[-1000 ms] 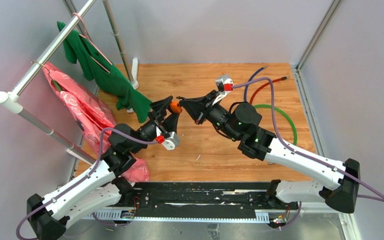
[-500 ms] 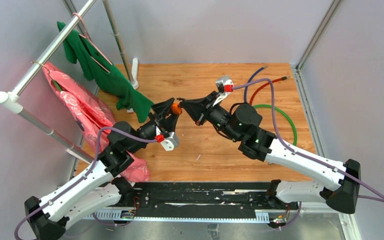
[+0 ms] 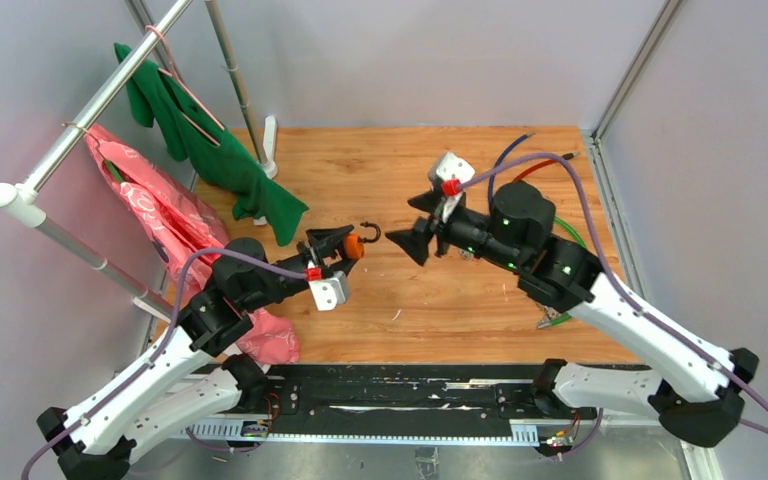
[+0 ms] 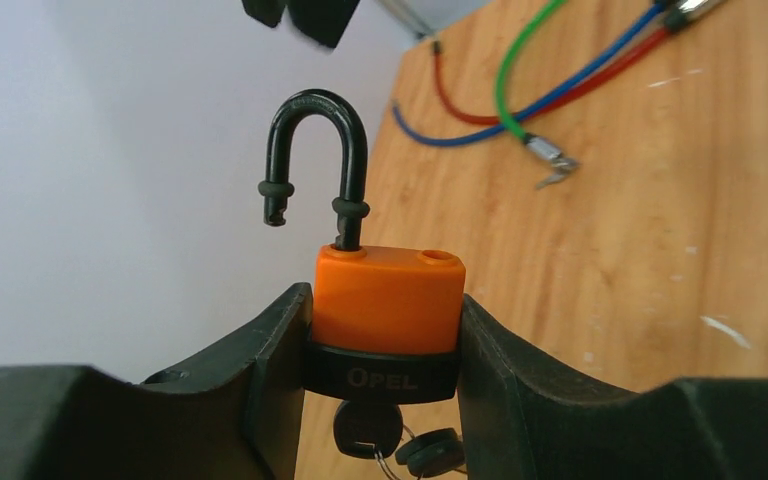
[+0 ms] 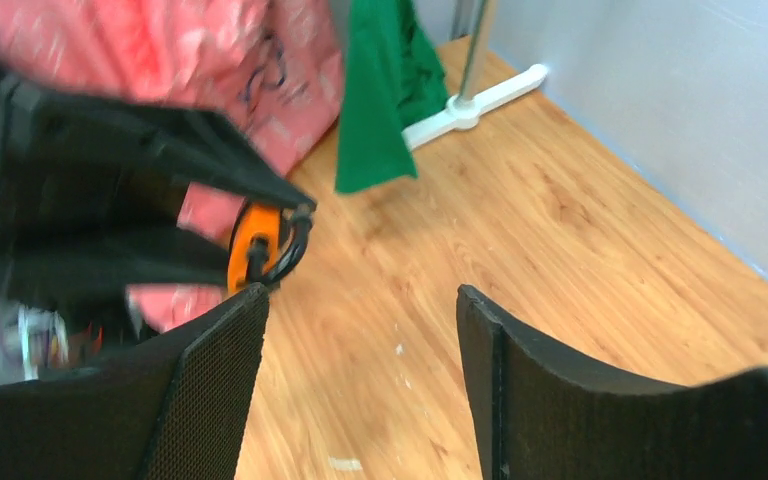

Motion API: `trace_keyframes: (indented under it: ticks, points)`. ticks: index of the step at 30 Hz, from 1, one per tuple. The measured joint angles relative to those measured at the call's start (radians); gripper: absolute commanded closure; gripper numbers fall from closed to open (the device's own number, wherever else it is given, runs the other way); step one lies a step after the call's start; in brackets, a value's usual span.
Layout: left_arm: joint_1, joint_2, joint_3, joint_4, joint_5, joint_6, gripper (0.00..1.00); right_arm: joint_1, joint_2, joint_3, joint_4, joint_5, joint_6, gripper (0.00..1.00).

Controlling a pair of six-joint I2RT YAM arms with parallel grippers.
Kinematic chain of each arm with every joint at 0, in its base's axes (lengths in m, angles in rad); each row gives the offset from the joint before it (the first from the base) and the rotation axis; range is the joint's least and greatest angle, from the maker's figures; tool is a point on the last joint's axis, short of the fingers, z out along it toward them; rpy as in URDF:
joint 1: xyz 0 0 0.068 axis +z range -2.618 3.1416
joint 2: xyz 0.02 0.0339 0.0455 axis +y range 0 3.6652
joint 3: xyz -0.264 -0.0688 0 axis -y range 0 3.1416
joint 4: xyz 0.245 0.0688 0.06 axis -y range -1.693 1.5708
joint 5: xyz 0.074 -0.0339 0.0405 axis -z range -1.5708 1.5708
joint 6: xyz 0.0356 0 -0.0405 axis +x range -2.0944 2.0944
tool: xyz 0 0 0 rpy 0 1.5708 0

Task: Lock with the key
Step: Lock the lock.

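An orange padlock (image 4: 388, 300) with a black base is clamped between the fingers of my left gripper (image 4: 385, 325), held above the wooden table. Its black shackle (image 4: 315, 150) stands open, one end free. A black-headed key (image 4: 367, 428) sits in the bottom of the padlock, with a second key on a ring beside it. From above, the padlock (image 3: 354, 246) points right toward my right gripper (image 3: 403, 245), which hangs open a short way off, nothing between its fingers. The right wrist view shows the padlock (image 5: 255, 243) beyond its left finger.
A clothes rack (image 3: 110, 95) with a green garment (image 3: 222, 160) and a pink bag (image 3: 175, 225) stands at the left. Blue, red and green cables (image 3: 560, 215) lie at the back right of the wooden table (image 3: 380, 170). Grey walls enclose the table.
My right gripper has opened and pulled back to the right, away from the padlock. The shackle now stands free. My left arm has shifted slightly, still holding the padlock.
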Motion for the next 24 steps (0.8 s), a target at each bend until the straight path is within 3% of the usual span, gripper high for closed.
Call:
trace_keyframes:
  ticks: [7, 12, 18, 20, 24]
  points:
    - [0.000, -0.014, 0.048, -0.287, 0.232, -0.091, 1.00, -0.021, -0.193, -0.090, -0.184, -0.430, -0.441, 0.30]
    - [0.000, -0.006, 0.056, -0.401, 0.336, -0.157, 1.00, -0.019, -0.224, -0.164, -0.192, -0.600, -0.699, 0.36]
    - [0.000, -0.004, 0.056, -0.413, 0.354, -0.201, 1.00, 0.019, -0.115, -0.162, -0.201, -0.647, -0.841, 0.44]
    - [0.000, -0.003, 0.056, -0.405, 0.348, -0.211, 1.00, 0.030, -0.082, -0.161, -0.204, -0.645, -0.847, 0.57]
    - [0.000, -0.003, 0.056, -0.387, 0.324, -0.216, 1.00, 0.035, -0.045, -0.136, -0.200, -0.585, -0.753, 0.69]
